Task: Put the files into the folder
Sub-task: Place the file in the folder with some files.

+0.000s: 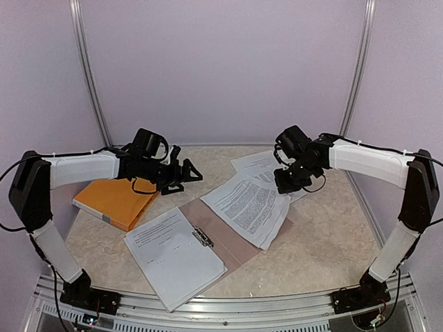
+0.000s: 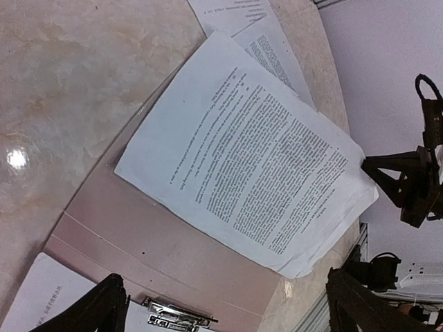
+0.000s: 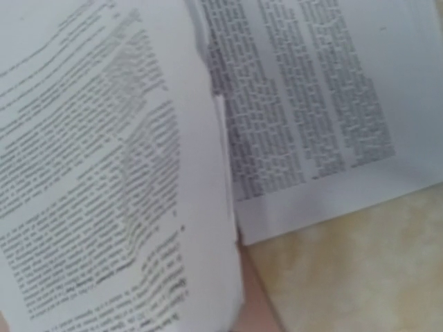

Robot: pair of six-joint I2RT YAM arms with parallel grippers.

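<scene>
Status, top view: folder [image 1: 235,250] open on desk [image 1: 325,242]; files [image 1: 248,207] lie askew, half over its 3 o'clock flap, more sheets [image 1: 257,164] outside at 1 o'clock. Left tool [image 1: 183,181] spread, empty; right tool [image 1: 285,185] at the files' far corner. Left wrist: files overhang folder edge. Right wrist: printed sheets, bare table and a strip of folder, fingers unseen, grip unknowable. Roughly half done, I judge.

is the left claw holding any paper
No, the left claw is open with nothing in it, hovering above the folder.
</scene>
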